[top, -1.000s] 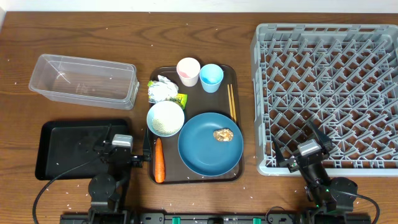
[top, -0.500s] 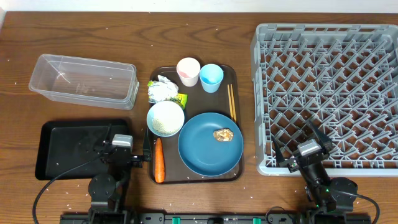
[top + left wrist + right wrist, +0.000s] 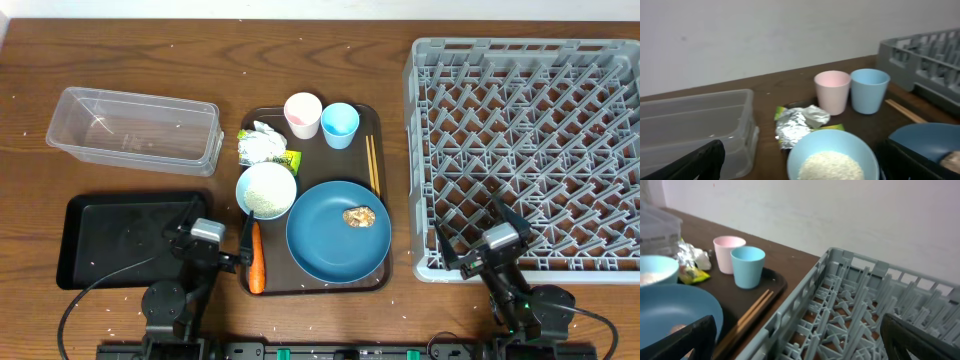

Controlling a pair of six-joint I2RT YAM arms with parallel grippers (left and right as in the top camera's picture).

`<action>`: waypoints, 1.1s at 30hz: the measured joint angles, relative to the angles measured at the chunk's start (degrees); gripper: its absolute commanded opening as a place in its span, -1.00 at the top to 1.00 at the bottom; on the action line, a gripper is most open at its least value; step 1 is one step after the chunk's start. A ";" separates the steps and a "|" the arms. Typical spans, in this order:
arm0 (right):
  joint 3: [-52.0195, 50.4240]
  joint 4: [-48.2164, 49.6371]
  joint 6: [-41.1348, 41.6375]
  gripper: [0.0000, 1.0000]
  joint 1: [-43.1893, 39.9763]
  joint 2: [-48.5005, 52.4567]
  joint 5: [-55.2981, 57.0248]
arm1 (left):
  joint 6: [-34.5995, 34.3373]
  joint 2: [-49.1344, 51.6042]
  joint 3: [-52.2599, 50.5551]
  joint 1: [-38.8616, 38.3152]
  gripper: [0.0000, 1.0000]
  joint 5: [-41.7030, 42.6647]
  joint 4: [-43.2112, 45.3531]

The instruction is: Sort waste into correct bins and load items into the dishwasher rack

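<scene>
On a brown serving tray (image 3: pixel 380 120) lie a silvery wrapper (image 3: pixel 264 144), a light blue bowl (image 3: pixel 266 190) of rice (image 3: pixel 832 166), an orange carrot (image 3: pixel 256 258), a blue plate (image 3: pixel 330 245) with a golden morsel (image 3: pixel 359 215), a pink cup (image 3: pixel 302 114), a light blue cup (image 3: pixel 340 125) and chopsticks (image 3: pixel 372 165). My left gripper (image 3: pixel 216 224) is open at the tray's left edge, with the bowl in front of it (image 3: pixel 800 150). My right gripper (image 3: pixel 480 232) hangs open over the grey rack's (image 3: pixel 530 140) front left corner (image 3: pixel 797 325). Neither holds anything.
A clear tub (image 3: pixel 130 130) stands at the back left, and a shallow black tray (image 3: pixel 110 240) lies in front of it, just left of my left gripper. The rack fills the right side of the table, close to the serving tray.
My left gripper has shifted a little to the right, closer to the bowl and carrot. The right gripper has hardly moved. Both stay open.
</scene>
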 measured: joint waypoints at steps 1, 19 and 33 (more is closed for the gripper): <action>0.63 -0.87 1.40 -0.98 0.00 0.02 -0.04 | -0.79 0.00 0.09 -0.02 -0.95 0.46 -0.04; 49.09 -40.15 10.82 -0.98 0.00 37.46 1.09 | -8.28 31.61 42.21 -0.02 -0.96 4.22 -31.93; 62.93 -49.86 13.53 -0.98 0.00 60.08 -5.09 | -10.64 53.35 55.32 -0.07 -0.95 12.72 -37.55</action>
